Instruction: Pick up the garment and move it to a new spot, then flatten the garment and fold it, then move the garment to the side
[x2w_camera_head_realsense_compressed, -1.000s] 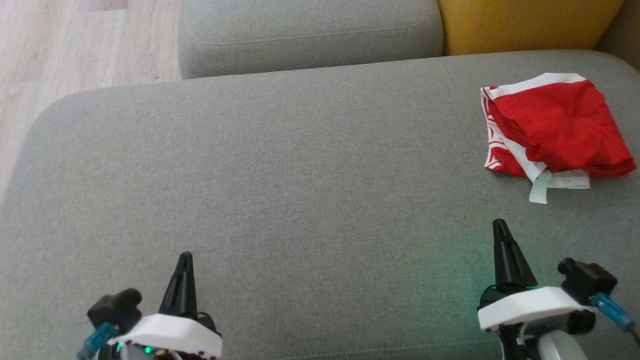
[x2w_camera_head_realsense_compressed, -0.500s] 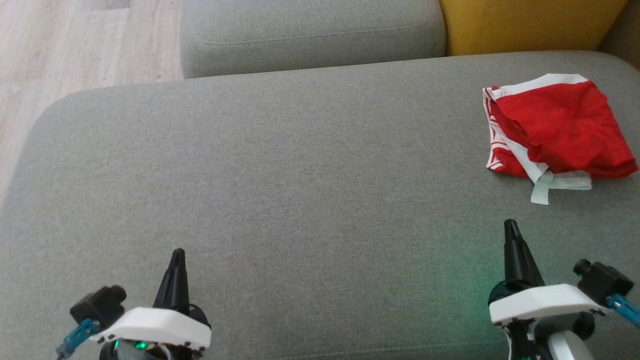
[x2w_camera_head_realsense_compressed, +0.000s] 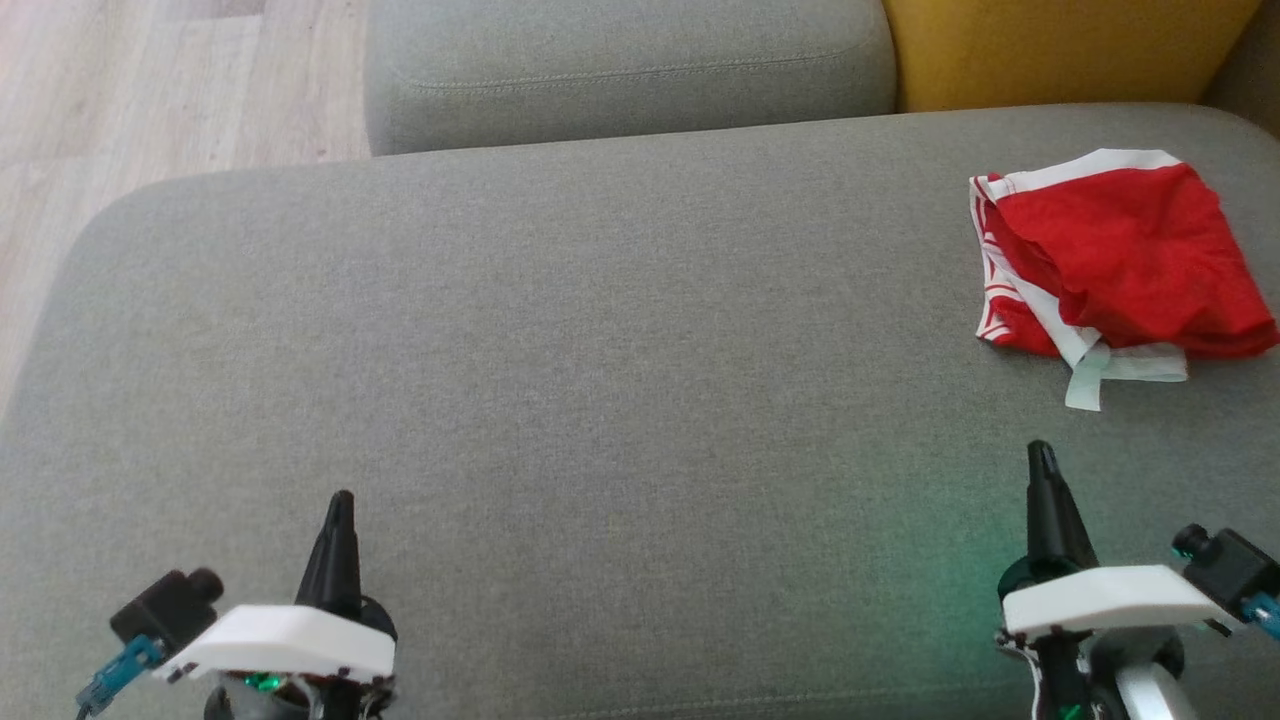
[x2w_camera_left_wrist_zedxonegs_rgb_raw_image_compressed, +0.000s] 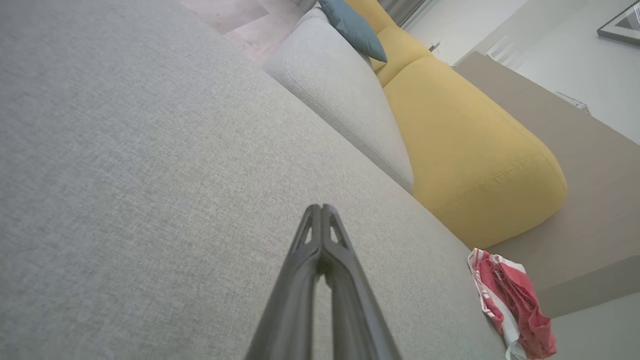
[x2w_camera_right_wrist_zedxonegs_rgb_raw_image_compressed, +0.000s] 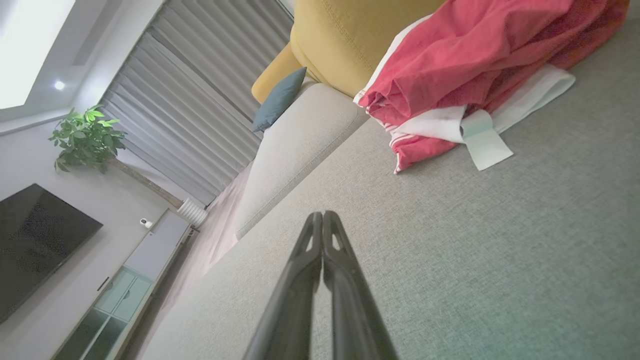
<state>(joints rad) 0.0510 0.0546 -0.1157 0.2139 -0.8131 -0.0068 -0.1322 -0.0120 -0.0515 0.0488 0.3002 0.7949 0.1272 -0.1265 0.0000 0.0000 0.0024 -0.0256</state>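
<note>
The garment is a red cloth with white trim, folded into a loose bundle at the far right of the grey sofa seat. It also lies at the lower right of the left wrist view and across the top of the right wrist view. My right gripper is shut and empty, hovering over the seat nearer than the garment and apart from it. My left gripper is shut and empty at the lower left, far from the garment. Both pairs of fingers meet at their tips in the wrist views.
A grey cushion and a yellow cushion stand behind the seat. Wooden floor lies beyond the seat's left edge. The seat's wide middle stretch is bare fabric.
Both grippers have spread slightly outward, the left one leftward and the right one rightward. The garment has stayed where it lay.
</note>
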